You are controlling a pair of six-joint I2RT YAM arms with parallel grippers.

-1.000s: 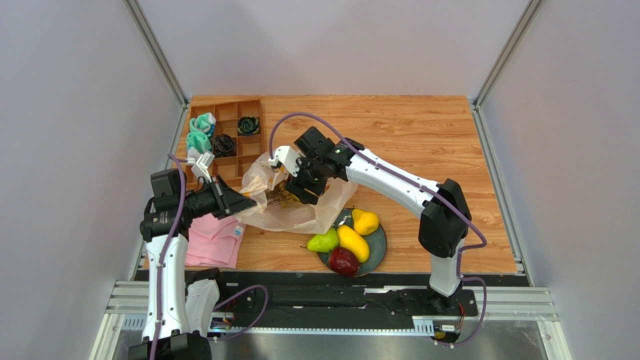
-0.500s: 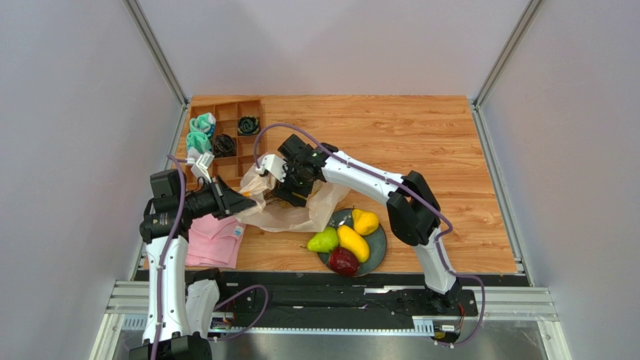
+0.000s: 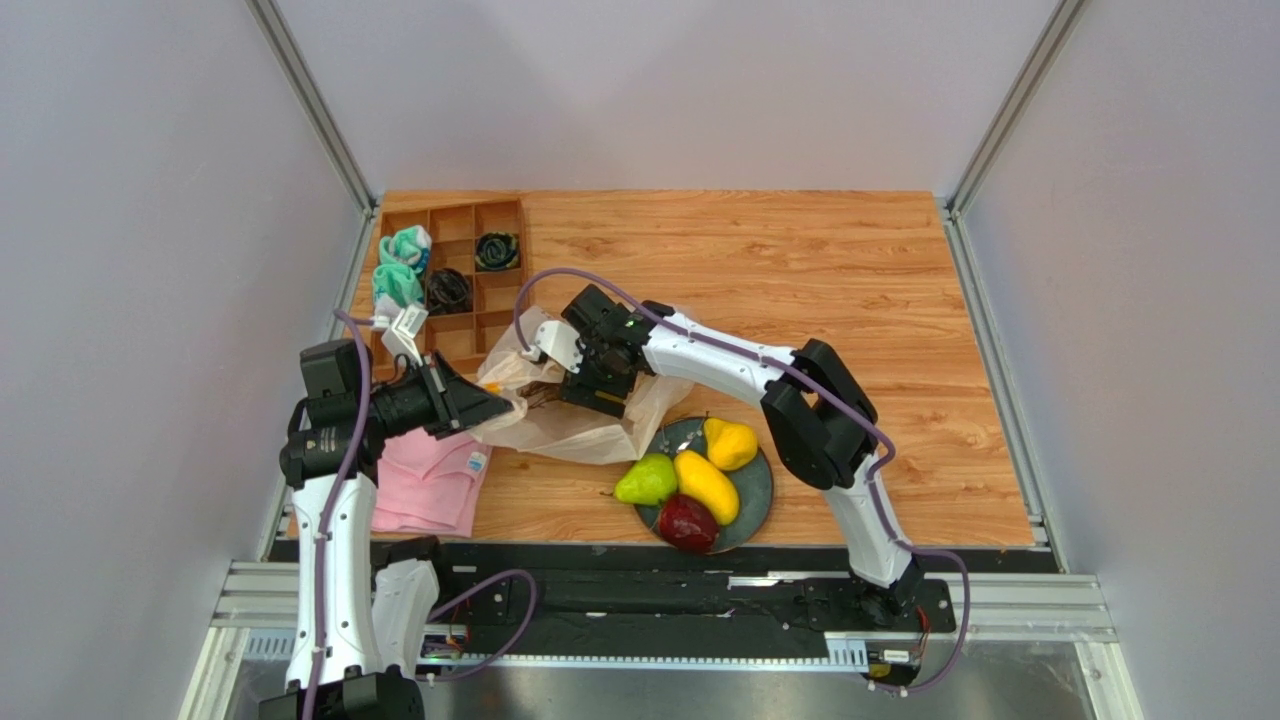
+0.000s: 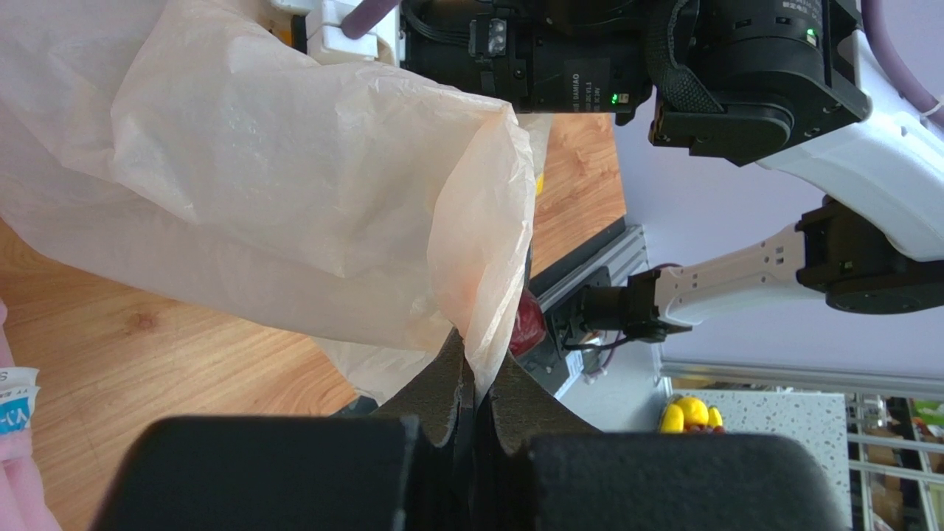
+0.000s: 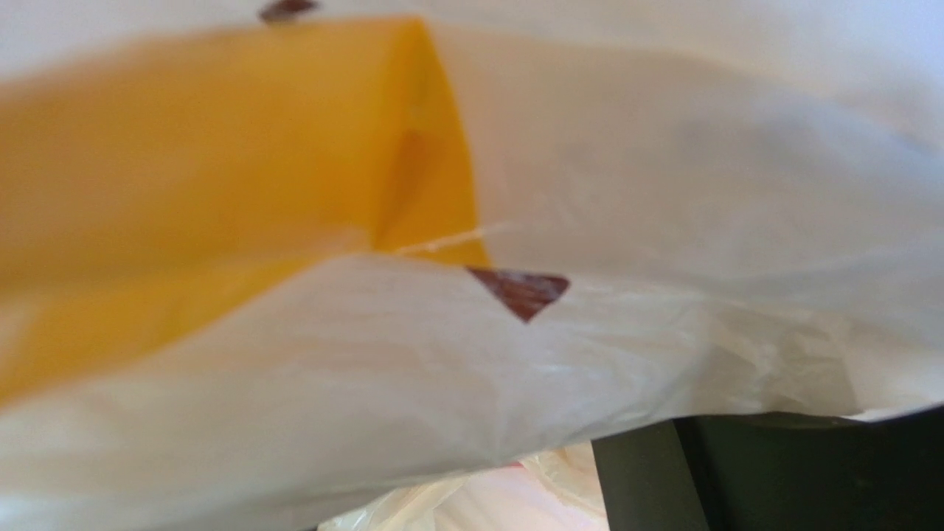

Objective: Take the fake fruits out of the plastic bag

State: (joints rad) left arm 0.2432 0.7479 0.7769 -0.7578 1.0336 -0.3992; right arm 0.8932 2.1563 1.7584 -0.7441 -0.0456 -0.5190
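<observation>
The plastic bag [image 3: 594, 431] lies crumpled left of centre on the table. My left gripper [image 3: 484, 402] is shut on the bag's left edge; in the left wrist view the film [image 4: 277, 166] is pinched between the pads [image 4: 443, 387]. My right gripper [image 3: 583, 390] reaches into the bag's mouth from the back, its jaws hidden by film. In the right wrist view the bag [image 5: 554, 365] with a yellow print fills the frame, and only one dark finger [image 5: 776, 476] shows. A green pear [image 3: 646, 483], yellow mango [image 3: 706, 485], lemon [image 3: 732, 443] and dark red apple [image 3: 688, 521] lie on a dark plate [image 3: 759, 488].
A wooden compartment tray [image 3: 458, 225] with rolled teal and black socks stands at the back left. A folded pink cloth [image 3: 428, 480] lies under my left arm. The right arm's elbow [image 3: 812, 428] hangs just to the right of the plate.
My right gripper has moved left and lower, deeper into the bag's mouth, and the arm has folded. The left gripper has held still on the bag's edge.
</observation>
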